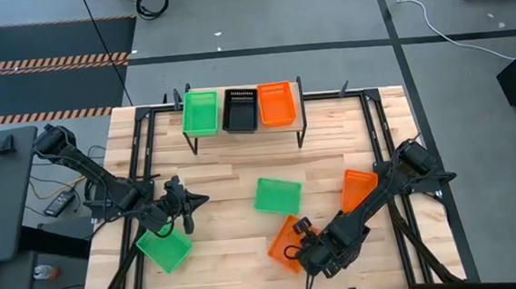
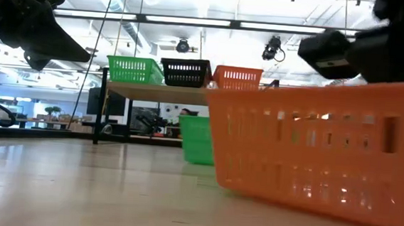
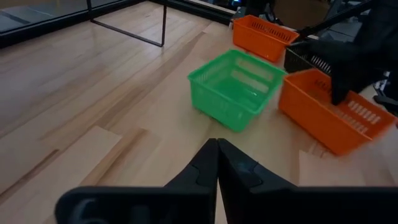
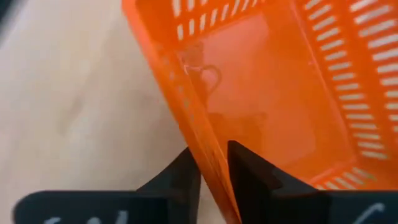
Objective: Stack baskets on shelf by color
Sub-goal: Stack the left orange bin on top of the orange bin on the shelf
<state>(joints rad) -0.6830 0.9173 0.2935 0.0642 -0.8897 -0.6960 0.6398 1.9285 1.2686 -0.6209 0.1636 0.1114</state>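
Note:
On the shelf (image 1: 244, 127), green (image 1: 200, 113), black (image 1: 238, 109) and orange (image 1: 276, 104) baskets stand side by side. Five more baskets are on the table: green ones at the middle (image 1: 277, 195) and near left (image 1: 164, 249), orange ones at the right (image 1: 359, 189) and near middle (image 1: 286, 245), and a black one under my right arm. My right gripper (image 1: 302, 229) is shut on the near orange basket (image 4: 280, 93). My left gripper (image 1: 196, 202) is shut and touches nothing. It hovers between the two green baskets, and its wrist view shows the fingers (image 3: 216, 149) closed, facing the middle green basket (image 3: 235, 87). My right gripper pinches a side wall (image 4: 202, 134) of the near orange basket, on the side toward the table's right edge. One finger (image 4: 249, 168) is inside the basket and the other outside. The fingers come from above. Whether the basket is lifted clear, I cannot tell.
The right arm (image 1: 379, 186) reaches over the table beside the right orange basket. Black frame rails (image 1: 377, 127) run along the tabletop's sides. Bare wood lies between the shelf and the loose baskets. In the low view the held orange basket (image 2: 321, 143) fills the right foreground.

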